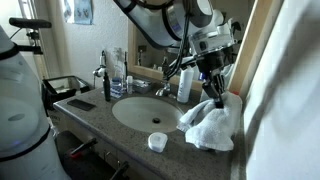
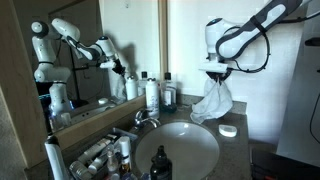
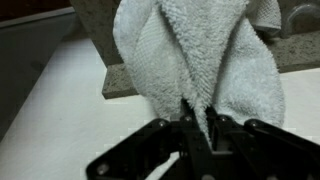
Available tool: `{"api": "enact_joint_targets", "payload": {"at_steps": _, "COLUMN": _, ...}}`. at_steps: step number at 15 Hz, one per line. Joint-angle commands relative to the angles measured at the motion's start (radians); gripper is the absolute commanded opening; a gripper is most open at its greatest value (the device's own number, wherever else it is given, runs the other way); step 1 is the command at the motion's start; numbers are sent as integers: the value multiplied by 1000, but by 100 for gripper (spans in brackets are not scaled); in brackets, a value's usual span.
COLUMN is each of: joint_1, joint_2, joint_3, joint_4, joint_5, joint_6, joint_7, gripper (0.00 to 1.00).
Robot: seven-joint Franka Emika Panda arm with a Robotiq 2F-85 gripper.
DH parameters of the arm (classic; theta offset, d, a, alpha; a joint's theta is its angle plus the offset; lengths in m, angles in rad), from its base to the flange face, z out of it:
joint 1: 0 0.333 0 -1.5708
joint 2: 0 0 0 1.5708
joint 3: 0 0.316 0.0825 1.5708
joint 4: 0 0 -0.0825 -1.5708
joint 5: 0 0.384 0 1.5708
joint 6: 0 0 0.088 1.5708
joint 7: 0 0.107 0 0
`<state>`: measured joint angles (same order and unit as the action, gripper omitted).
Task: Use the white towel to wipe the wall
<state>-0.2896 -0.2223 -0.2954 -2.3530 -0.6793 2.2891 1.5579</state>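
The white towel point(image 1: 212, 124) hangs bunched from my gripper point(image 1: 213, 92), its lower folds resting on the granite counter beside the sink. In an exterior view the towel point(image 2: 213, 101) drapes below the gripper point(image 2: 217, 73) next to the light wall point(image 2: 290, 80). In the wrist view the gripper point(image 3: 197, 122) is shut on a fold of the towel point(image 3: 200, 60), which fills the upper frame above the counter edge. The wall point(image 1: 280, 90) stands just beside the towel.
A round white sink basin point(image 1: 145, 112) sits in the counter with a faucet point(image 2: 147, 119). A small white case point(image 1: 157, 142) stands near the front edge. Several bottles point(image 2: 152, 94) stand by the mirror point(image 2: 80, 50). A phone point(image 1: 82, 103) lies on the counter.
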Motion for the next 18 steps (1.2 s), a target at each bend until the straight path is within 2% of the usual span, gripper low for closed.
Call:
{"api": "enact_joint_targets", "payload": {"at_steps": 1, "joint_1": -14, "joint_2": 29, "joint_3": 21, "joint_4": 6, "joint_5": 43, "joint_6": 56, "joint_7": -30, "gripper": 47}}
{"api": "enact_joint_targets", "payload": {"at_steps": 5, "joint_1": 9, "joint_2": 47, "joint_3": 62, "joint_4": 31, "joint_5": 88, "joint_6": 79, "joint_7": -31, "gripper": 75}}
{"api": "enact_joint_targets", "payload": {"at_steps": 8, "joint_1": 63, "joint_2": 12, "joint_3": 123, "joint_4": 54, "joint_5": 163, "joint_6": 60, "joint_7": -128, "gripper": 98}}
{"api": "enact_joint_targets", "payload": {"at_steps": 12, "joint_1": 145, "joint_2": -50, "joint_3": 214, "joint_4": 86, "joint_5": 297, "joint_6": 17, "joint_7": -312, "gripper": 100}}
{"api": "enact_joint_targets", "payload": {"at_steps": 18, "joint_1": 254, "joint_2": -120, "joint_3": 286, "joint_4": 117, "joint_5": 556, "joint_6": -55, "joint_7": -637, "gripper": 100}}
